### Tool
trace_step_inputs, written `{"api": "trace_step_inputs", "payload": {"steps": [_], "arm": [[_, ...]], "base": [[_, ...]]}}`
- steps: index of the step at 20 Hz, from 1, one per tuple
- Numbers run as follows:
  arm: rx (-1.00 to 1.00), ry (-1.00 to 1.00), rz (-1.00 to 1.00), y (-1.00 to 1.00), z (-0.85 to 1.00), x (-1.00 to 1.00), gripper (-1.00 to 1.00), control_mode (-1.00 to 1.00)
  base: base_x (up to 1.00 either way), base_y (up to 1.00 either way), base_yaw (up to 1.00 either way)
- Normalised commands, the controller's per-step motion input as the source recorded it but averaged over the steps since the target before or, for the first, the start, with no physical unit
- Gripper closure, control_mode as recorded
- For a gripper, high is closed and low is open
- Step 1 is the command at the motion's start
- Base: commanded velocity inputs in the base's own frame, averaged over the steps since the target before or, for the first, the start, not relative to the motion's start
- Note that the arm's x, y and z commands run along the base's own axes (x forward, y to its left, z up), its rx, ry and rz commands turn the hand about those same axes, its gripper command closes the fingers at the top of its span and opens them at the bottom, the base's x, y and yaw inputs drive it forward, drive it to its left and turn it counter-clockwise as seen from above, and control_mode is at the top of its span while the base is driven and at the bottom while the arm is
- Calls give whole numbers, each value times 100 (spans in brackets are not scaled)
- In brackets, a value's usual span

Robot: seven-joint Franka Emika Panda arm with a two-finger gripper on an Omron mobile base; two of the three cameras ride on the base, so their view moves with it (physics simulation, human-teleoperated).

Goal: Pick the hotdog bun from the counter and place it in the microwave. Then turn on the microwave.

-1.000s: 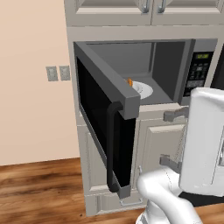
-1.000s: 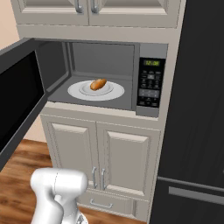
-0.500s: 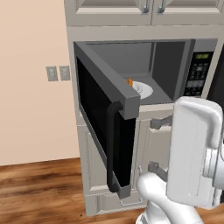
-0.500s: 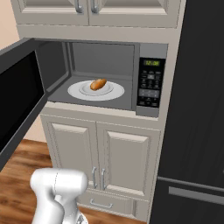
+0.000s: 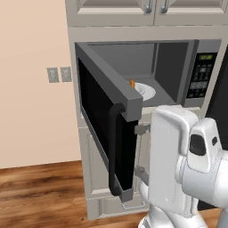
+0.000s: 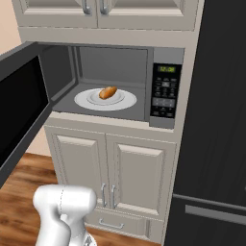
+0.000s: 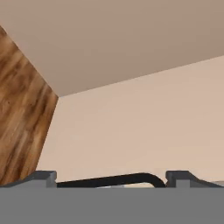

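Swinging across the left base view, the robot's white arm is now covering more of the cabinet fronts than a second ago, while the microwave point(image 5: 147, 75) is standing with its door point(image 5: 104, 124) wide open and nothing else shifting. From the right base view, the hotdog bun point(image 6: 108, 92) is resting on the white plate point(image 6: 91, 102) inside the cavity, beside the keypad point(image 6: 166, 91). Looking along the hand point(image 7: 111, 176), its fingertips point(image 7: 43, 176) are sitting spread wide, gripping nothing, facing wall and wooden floor point(image 7: 19, 113). Pushing the door carelessly could be jolting the bun off, or the arm could be snagging the handle point(image 5: 115, 147).
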Motion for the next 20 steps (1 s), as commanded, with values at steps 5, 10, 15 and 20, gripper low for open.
{"api": "trace_step_inputs", "payload": {"steps": [5, 10, 15, 20], "arm": [[0, 0, -15, 31, -37, 26, -100, -100], [0, 0, -15, 28, -31, 23, -100, -100], [0, 0, -8, 25, -20, 21, -100, -100], [0, 0, -5, 11, -16, 18, -100, -100]], "base": [[0, 0, 0], [0, 0, 0], [0, 0, 0], [0, 0, 0]]}}
